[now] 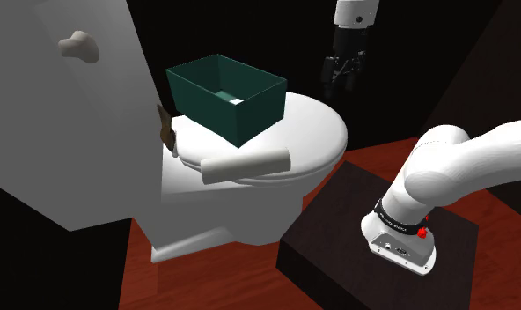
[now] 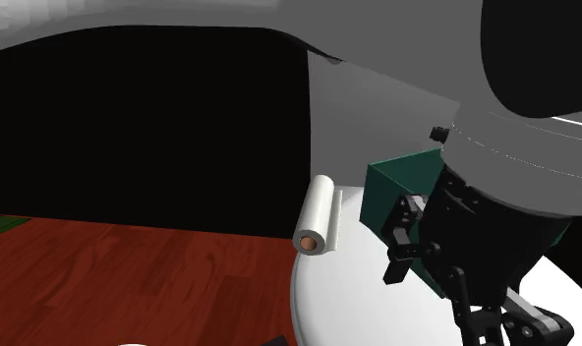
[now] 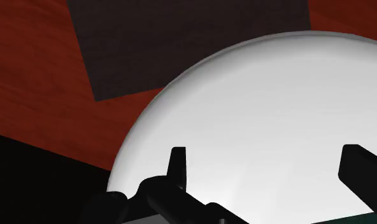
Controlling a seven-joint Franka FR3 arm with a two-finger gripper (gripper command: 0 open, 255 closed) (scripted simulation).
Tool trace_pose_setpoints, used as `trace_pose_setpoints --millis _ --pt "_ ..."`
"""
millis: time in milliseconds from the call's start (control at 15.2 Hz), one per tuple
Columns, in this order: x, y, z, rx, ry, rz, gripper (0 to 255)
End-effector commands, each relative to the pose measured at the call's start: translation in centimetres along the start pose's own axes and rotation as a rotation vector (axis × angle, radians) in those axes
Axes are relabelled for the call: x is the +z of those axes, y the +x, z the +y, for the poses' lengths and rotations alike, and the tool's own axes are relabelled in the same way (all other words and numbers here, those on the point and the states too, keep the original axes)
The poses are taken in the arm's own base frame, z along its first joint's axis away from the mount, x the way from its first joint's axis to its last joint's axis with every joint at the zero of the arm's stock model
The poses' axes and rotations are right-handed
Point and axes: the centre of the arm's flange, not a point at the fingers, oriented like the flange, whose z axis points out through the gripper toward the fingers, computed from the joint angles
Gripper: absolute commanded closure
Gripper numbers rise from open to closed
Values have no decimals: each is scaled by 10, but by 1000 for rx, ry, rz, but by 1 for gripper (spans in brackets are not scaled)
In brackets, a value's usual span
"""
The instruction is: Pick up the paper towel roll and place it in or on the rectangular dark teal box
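The white paper towel roll (image 1: 245,164) lies on its side on the closed white toilet lid (image 1: 313,132), near the rim. In the shoulder view it is at about 6 o'clock from the open rectangular dark teal box (image 1: 206,106), apart from it. The black tool (image 1: 341,86) hangs above the lid at the box's 3 o'clock, fingers (image 3: 177,167) spread wide, holding nothing.

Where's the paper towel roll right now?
The roll lies on its side at the near edge of the toilet lid in the shoulder view, just in front of the dark teal box.
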Motion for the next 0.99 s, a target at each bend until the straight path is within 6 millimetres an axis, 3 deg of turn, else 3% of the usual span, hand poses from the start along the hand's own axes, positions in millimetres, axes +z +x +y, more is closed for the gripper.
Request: trace_pose_setpoints --millis 0,462,924 --pt "0 0 0 0 0 0 0" --pt "10 20 -98 -253 -76 52 0" --pt "27 15 -196 -506 -153 104 0"
